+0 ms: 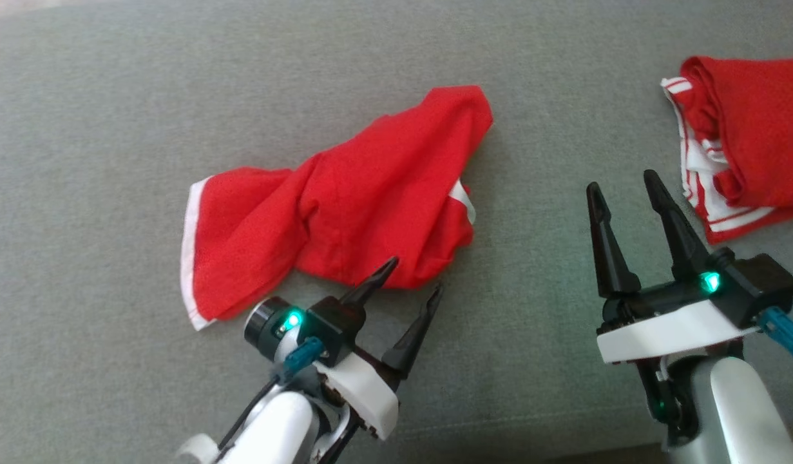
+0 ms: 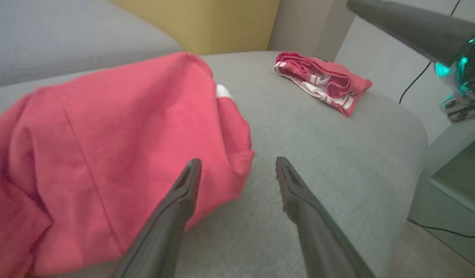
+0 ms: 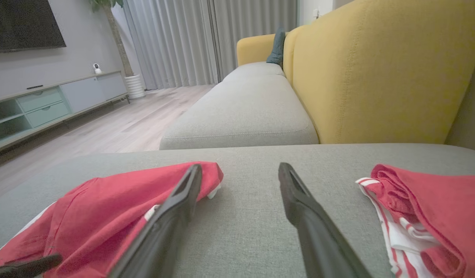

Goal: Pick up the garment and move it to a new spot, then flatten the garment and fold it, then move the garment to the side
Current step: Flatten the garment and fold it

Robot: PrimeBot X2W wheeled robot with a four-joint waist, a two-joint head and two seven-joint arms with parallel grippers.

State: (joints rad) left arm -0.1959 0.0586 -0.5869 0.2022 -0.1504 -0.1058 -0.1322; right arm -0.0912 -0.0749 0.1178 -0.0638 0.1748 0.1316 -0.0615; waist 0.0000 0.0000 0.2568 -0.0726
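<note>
A red garment [image 1: 344,206] with white trim lies crumpled in the middle of the grey cushion [image 1: 113,129]. My left gripper [image 1: 417,273] stands open at the garment's near edge, with one fingertip over the cloth and the other over bare cushion. In the left wrist view the garment [image 2: 106,154] lies under the left finger of my open left gripper [image 2: 238,161]. To the right of the garment, above bare cushion, my right gripper [image 1: 621,180] is open and holds nothing. In the right wrist view my right gripper [image 3: 240,166] has the garment [image 3: 106,208] at its left.
A second red garment [image 1: 750,142] with white stripes lies bunched at the cushion's right end, also seen as a striped pile [image 3: 434,208] close to my right gripper. A yellow backrest [image 3: 376,77] rises behind. The cushion's front edge [image 1: 499,444] is close to both arms.
</note>
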